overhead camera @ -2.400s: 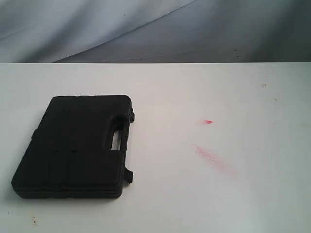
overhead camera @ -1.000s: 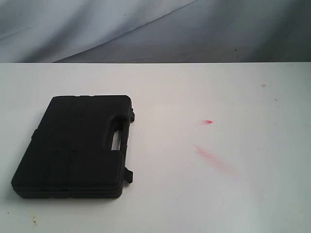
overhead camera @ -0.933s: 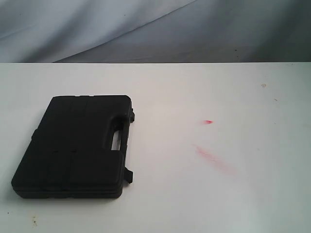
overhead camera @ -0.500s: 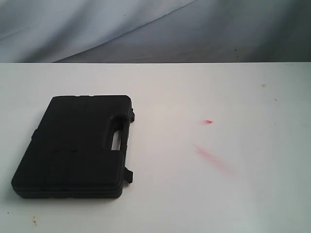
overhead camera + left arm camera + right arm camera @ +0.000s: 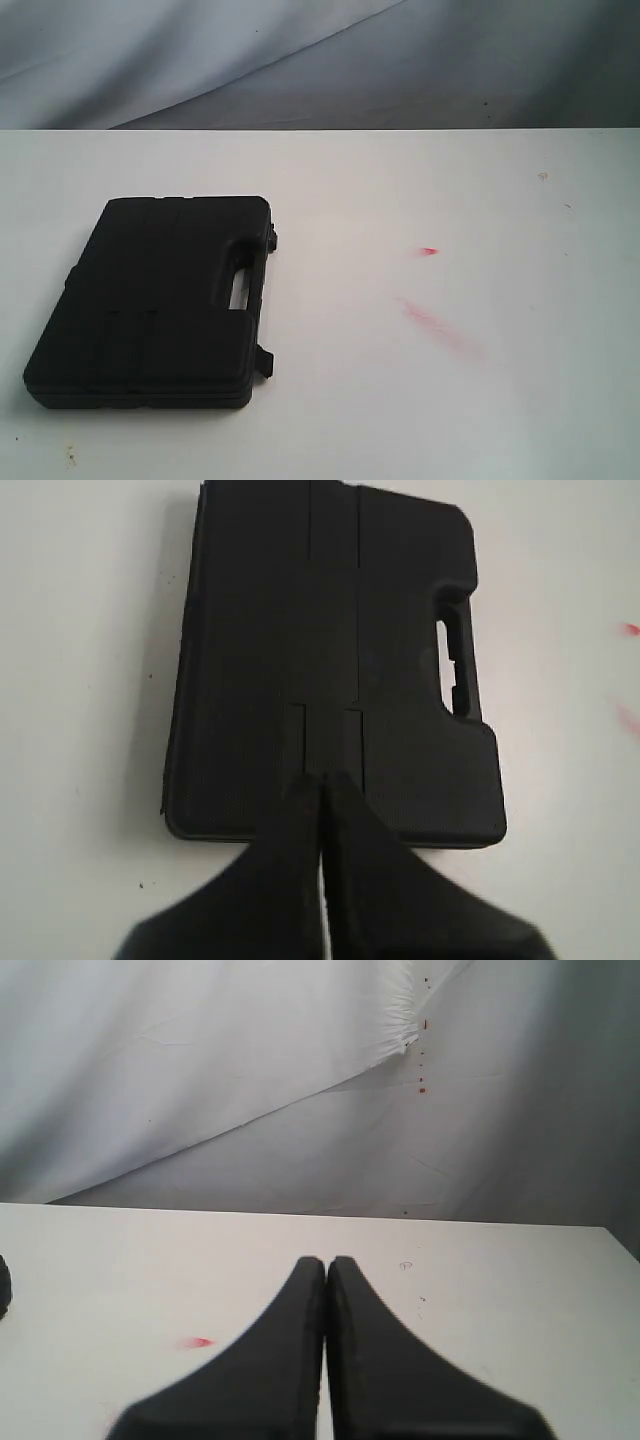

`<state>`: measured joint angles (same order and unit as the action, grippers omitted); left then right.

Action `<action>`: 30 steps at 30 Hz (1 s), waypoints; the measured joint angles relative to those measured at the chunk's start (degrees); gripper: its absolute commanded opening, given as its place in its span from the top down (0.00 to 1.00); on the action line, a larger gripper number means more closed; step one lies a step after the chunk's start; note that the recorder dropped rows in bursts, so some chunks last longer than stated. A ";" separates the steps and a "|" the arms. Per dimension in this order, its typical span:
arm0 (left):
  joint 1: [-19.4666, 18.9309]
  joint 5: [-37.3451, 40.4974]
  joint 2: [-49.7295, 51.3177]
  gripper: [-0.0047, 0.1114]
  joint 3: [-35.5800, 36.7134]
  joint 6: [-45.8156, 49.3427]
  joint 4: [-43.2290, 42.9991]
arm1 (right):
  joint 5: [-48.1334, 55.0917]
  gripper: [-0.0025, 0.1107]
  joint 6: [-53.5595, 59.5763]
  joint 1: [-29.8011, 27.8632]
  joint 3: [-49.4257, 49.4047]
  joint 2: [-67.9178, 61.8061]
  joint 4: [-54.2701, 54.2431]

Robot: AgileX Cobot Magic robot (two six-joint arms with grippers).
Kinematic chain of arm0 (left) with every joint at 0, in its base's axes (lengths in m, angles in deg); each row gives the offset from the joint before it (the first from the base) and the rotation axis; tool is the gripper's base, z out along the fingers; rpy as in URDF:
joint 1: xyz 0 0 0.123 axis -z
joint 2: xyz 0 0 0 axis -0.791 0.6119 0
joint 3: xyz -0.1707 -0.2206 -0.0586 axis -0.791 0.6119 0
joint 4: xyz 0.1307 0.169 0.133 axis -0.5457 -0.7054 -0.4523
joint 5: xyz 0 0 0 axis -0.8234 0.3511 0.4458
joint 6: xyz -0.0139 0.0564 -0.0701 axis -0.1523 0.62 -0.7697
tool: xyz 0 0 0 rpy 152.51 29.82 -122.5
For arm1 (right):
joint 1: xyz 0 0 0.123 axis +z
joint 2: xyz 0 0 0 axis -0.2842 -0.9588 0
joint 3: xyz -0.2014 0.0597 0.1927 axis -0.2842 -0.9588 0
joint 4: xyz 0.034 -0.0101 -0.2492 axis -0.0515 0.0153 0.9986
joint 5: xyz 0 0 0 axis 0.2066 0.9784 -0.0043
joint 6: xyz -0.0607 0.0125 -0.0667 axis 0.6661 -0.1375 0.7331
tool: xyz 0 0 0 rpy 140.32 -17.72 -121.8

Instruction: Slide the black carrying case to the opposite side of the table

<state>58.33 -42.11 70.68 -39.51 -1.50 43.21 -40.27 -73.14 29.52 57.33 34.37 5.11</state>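
Black rectangular hard-plastic carrying case [image 5: 155, 300] [image 5: 330, 660]: lies flat and shut on the left part of the exterior view, near that view's front edge, one short side turned slightly away.
Case handle slot [image 5: 238, 285] [image 5: 447, 665]: a narrow cut-out in the long side that faces the middle of the desk; pale desk shows through it.
Latch tabs [image 5: 272, 240]: two small black tabs stick out from the handle side, one near each corner.
Large plain white desk [image 5: 450, 420] [image 5: 80, 680] [image 5: 500, 1290]: carries the case; far wider than it, with small dark specks.
Red marks [image 5: 440, 328]: a faint slanted smear right of the middle, with a small brighter dab [image 5: 430, 250] [image 5: 200, 1342] just beyond it; both well apart from the case.
Left fingers [image 5: 300, 830]: pressed together with nothing between them, tips pointing at the case lid, seen against one short edge.
Right fingers [image 5: 308, 1305]: clenched tip to tip, gripping nothing, aimed across bare desk.
Grey-white cloth backdrop [image 5: 300, 60] [image 5: 250, 1080]: hangs creased behind the desk's far edge.
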 measured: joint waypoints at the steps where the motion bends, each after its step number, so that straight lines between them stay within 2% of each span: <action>1: 0.85 0.36 1.15 0.96 -0.11 0.00 0.00 | 0.00 0.98 0.00 0.00 0.00 0.00 0.00; 7: 11.42 0.62 8.66 0.96 -3.83 -2.00 -0.21 | 0.00 0.98 0.00 0.00 0.00 0.00 0.00; 16: 21.69 0.62 23.80 0.96 -13.80 -9.14 -3.76 | 0.00 0.98 0.00 0.00 0.00 0.00 0.00; 22: 25.90 0.51 33.29 0.96 -20.76 -11.78 -5.04 | 0.00 0.98 0.00 0.00 0.00 0.00 0.00; 30: 28.58 2.42 43.82 0.96 -29.20 -14.25 -5.88 | 0.00 0.98 0.00 0.00 0.00 0.00 0.00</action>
<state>86.91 -39.69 114.50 -68.71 -15.75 37.33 -40.27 -73.14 29.52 57.33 34.37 5.11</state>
